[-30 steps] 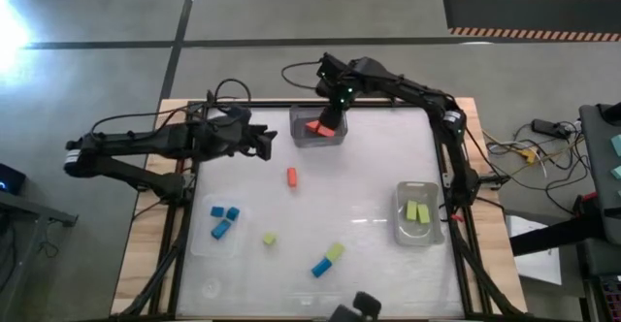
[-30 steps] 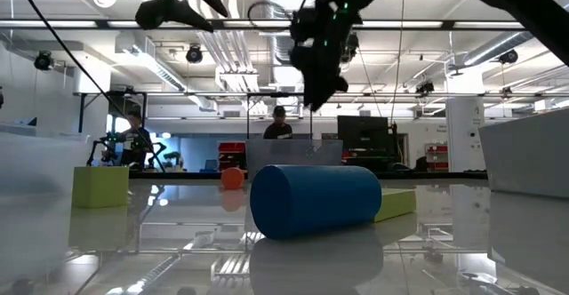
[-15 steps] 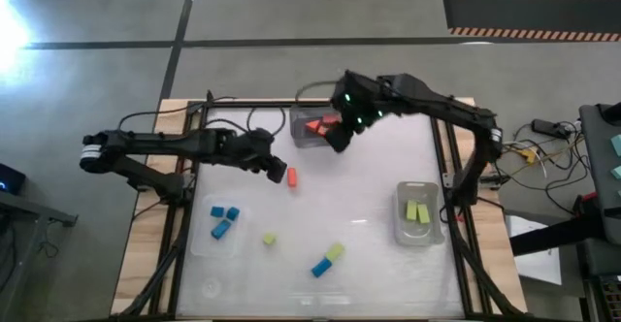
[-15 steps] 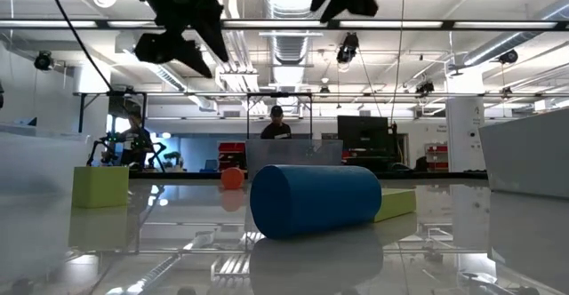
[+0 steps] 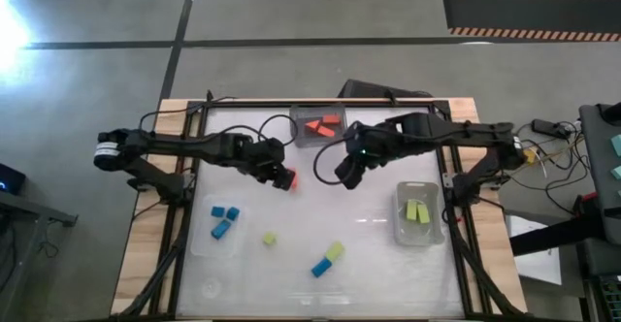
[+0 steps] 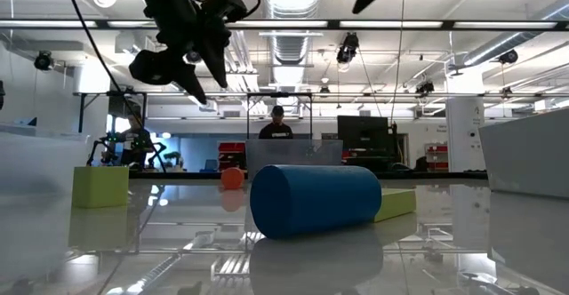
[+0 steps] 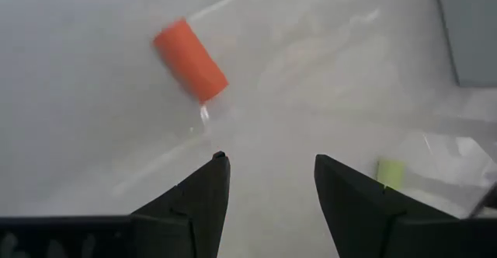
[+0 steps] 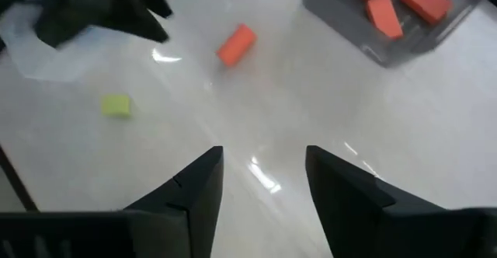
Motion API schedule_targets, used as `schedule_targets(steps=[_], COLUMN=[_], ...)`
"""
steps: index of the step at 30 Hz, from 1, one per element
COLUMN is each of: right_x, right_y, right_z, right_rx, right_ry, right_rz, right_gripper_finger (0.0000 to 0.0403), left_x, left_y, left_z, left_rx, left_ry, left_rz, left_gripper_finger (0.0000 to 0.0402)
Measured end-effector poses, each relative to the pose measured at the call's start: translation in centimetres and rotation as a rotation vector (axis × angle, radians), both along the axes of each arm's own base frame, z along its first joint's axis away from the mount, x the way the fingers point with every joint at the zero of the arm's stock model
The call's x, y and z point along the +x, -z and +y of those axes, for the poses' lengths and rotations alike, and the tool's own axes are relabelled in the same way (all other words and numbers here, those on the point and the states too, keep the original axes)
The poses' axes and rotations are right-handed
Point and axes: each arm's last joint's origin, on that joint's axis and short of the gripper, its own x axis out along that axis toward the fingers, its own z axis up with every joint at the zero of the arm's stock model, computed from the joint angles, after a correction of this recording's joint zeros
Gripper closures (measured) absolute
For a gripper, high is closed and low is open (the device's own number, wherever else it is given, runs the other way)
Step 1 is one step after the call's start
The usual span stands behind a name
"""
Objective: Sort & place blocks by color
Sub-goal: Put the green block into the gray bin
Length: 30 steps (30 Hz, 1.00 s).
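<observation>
Both jaws open and empty, left gripper (image 5: 282, 178) above the loose orange block (image 7: 189, 61), right gripper (image 5: 344, 177) mid-table; sorted: three orange (image 5: 322, 124), three blue (image 5: 223, 219), two green (image 5: 418, 211); still loose: one orange, two green, one blue (image 5: 319, 268).

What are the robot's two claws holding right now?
Nothing. The left claw hangs open above the loose orange-red oblong block, not touching it. The right claw is open and empty too, over the white table.

Blocks: 4 orange-red (image 5: 290, 179), 4 blue (image 5: 222, 229), 4 yellow-green (image 5: 269, 238) (3 clear bins (image 5: 335, 138)).
</observation>
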Motion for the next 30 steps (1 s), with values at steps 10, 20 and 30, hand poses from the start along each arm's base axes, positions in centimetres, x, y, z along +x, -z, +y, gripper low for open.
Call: schedule_targets(steps=[10,20,30], right_x=[-1.6,-1.6,-1.4], right_y=[1.8,2.3,2.4], right_z=[-0.1,-0.1,-0.1], right_rx=[-0.024,-0.063,-0.073], right_ry=[-0.039,-0.081,-0.097], right_rz=[0.044,-0.043,-0.04], right_gripper_finger=[0.0202,0.0202,0.0202], left_x=[-0.6,-1.0,1.9], left_y=[0.0,0.7,4.4], left_z=[-4.0,-8.5,-11.3], left_rx=[-0.211,-0.263,-0.185], left_ry=[0.162,0.204,0.291], left_rz=[0.075,0.203,0.362], left_gripper_finger=[0.0228,0.0228,0.0228])
